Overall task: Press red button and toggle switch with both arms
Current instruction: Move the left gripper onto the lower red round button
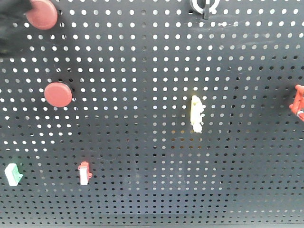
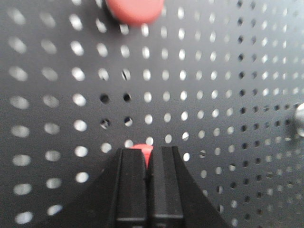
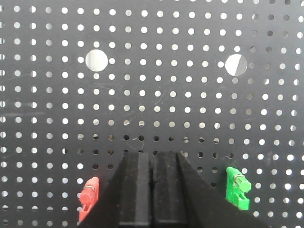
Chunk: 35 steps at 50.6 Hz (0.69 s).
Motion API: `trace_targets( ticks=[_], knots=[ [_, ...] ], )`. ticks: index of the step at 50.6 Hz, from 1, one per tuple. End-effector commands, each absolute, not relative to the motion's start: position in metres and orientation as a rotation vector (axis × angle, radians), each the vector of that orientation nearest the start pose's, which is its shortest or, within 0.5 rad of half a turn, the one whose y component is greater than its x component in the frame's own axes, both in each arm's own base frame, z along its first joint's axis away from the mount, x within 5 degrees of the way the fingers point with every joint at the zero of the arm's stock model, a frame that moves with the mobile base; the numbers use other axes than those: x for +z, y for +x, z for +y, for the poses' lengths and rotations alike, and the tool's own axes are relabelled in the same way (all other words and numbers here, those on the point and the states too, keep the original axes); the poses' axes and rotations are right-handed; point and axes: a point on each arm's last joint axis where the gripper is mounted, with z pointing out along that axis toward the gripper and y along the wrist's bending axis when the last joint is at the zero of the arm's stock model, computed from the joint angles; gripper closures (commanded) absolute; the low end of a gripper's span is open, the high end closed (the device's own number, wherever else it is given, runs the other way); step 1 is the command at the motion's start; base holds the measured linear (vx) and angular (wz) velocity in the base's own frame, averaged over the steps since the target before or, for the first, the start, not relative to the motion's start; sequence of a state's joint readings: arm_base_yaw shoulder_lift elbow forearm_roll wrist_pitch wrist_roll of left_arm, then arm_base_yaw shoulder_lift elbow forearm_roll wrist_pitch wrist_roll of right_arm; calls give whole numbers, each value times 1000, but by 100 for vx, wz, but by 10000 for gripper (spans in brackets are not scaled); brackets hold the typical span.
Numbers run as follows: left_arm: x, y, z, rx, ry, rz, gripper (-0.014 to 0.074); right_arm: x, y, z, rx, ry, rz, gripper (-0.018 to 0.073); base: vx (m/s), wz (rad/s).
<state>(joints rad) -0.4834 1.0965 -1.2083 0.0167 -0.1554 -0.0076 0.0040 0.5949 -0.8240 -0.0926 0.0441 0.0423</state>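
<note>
- Well, biggest first: the dark grey perforated metal pegboard [image 1: 156, 205] stands upright and fills every view. All controls sit on its face, so both arms must come at it head-on.
- The bulky matte-black left arm [image 1: 8, 28] shows only as a dark blur in the top-left corner of the front view, right against the upper round red button [image 1: 42, 13]. Prob. it's there to push it.
- Left gripper [image 2: 148, 153]: fingers pressed together w/ nothing between them. Makes sense, as a closed tip works as one blunt poker. A red cap [image 2: 142, 151] peeks out just behind the tips, and I'd take it for that same upper button. Touching or just off it, can't tell; pic is too blurred.
- Right gripper [image 3: 152, 156]: fingers likewise closed and empty. It faces a stretch of board w/ a small red plastic clip [image 3: 89, 198] on one side and a small green plastic clip [image 3: 237, 192] on the other. No switch in its view, so I'd say it's not lined up yet.
- The lower round red button [image 1: 58, 94] sits further down the left of the board, well apart from the arm.
- The toggle switch [image 1: 204, 5], a small round black knob w/ silvery ring, is at the top edge of the front view, right of centre and half cut off, its pointer bar hanging down. Nothing is near it.
- The pale yellow clip [image 1: 196, 113] is mid-board and the red-and-white rocker tab [image 1: 84, 172] low left; neither is part of the job.
</note>
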Motion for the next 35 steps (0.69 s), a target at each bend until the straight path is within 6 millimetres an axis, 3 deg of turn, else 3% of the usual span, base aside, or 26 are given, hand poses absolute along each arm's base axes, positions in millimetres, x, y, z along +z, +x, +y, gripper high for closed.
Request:
trace_targets(
  ticks=[1,9,18,35],
  knots=[
    [512,203,-109,-449,263,1054,595,452,104,0,-50,-35,1198,563,0,0],
    [505,213,-114,-454,263,1095,595,452,104,0,-50,-35,1198,563,0,0],
    [508,209,-112,-452,263,1075,595,452,104,0,-50,-35,1197,563,0,0],
    [525,152,-81,-442,279,1141,595,452,104,0,-50,-35,1197,563,0,0]
  ],
)
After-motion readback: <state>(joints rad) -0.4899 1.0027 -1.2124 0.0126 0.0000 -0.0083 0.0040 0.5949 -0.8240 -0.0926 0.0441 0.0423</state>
